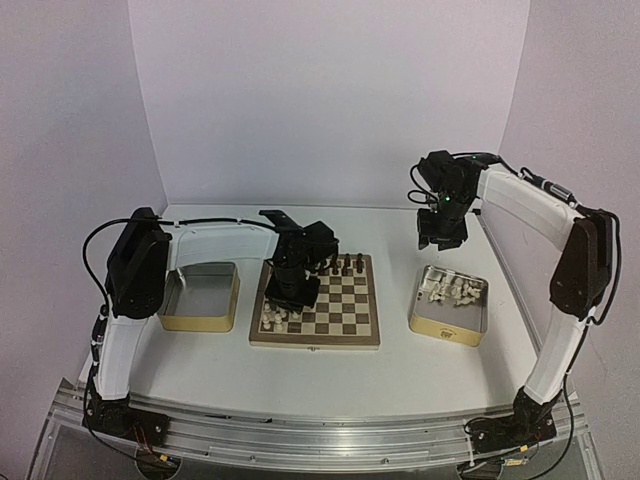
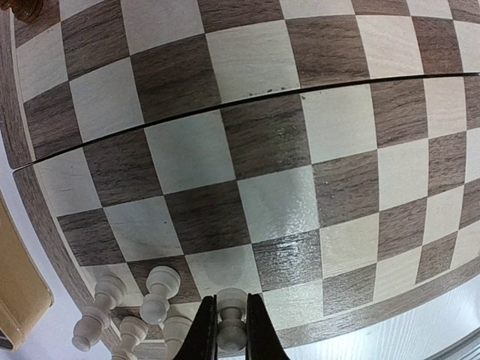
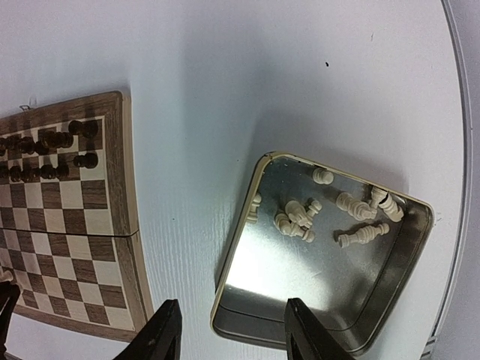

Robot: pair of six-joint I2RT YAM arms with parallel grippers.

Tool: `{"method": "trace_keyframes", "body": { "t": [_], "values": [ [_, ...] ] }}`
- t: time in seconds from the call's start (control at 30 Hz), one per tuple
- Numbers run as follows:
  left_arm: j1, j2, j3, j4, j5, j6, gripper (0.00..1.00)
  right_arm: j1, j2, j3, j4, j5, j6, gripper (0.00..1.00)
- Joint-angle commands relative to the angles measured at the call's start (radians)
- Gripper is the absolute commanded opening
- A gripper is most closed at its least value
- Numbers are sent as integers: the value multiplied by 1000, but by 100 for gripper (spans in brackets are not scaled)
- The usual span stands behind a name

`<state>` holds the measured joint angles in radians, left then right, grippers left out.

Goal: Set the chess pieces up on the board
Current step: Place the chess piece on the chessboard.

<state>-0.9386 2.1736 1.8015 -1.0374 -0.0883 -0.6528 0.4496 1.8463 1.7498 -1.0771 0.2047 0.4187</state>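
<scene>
Left pincer [image 2: 231, 334] is clenched on a cream pawn [image 2: 231, 304], its two dark fingers pressed against the figure's sides. The pawn stands upright between them above the second nearest rank of the chessboard [image 1: 315, 343], towards the board's left side. Its base is hidden, so whether it touches the wood cannot be told. Just left of it, between the pawn and the left rim, a small group of cream chessmen [image 2: 160, 291] is crowded into the near left corner, close against one another. Across the board, dark chessmen [image 1: 342, 265] stand along the far ranks, mostly on the right half. The middle squares show bare wood, with the fold seam running across them.

The right pincer [image 3: 232, 315] is released, its jaws standing apart and holding nothing. It hangs high over the white tabletop [image 1: 400, 225], off the board's far right corner and beyond the right tin [image 1: 446, 332]. That metal tin sits on the tabletop to the right of the board, well apart from it. Inside it lie the spare cream chessmen [image 3: 294, 219], most of them tipped on their sides and scattered over the far half of its shiny floor. A left tin [image 1: 200, 321] with yellowish sides rests just left of the board, beside the left arm.
</scene>
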Motion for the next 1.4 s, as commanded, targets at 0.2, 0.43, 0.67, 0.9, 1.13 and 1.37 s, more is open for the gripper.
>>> {"method": "trace_keyframes", "body": {
  "t": [0.2,0.43,0.67,0.9,1.13,1.37],
  "values": [
    [6,4,-10,20,7,16,0,2,9,44,-2,-5,-6,46],
    [6,13,1,18,4,17,3,2,9,46,-2,-5,-8,46],
    [6,6,9,27,-16,20,3,2,10,48,-2,-7,-9,46],
    [6,6,-7,68,-23,28,1,2,11,50,-2,-8,-12,46],
    [6,12,-10,66,-31,33,1,2,14,49,-2,-9,-14,46],
    [6,10,-11,41,-41,35,0,2,24,58,-3,-15,-15,46]
  ]
}}
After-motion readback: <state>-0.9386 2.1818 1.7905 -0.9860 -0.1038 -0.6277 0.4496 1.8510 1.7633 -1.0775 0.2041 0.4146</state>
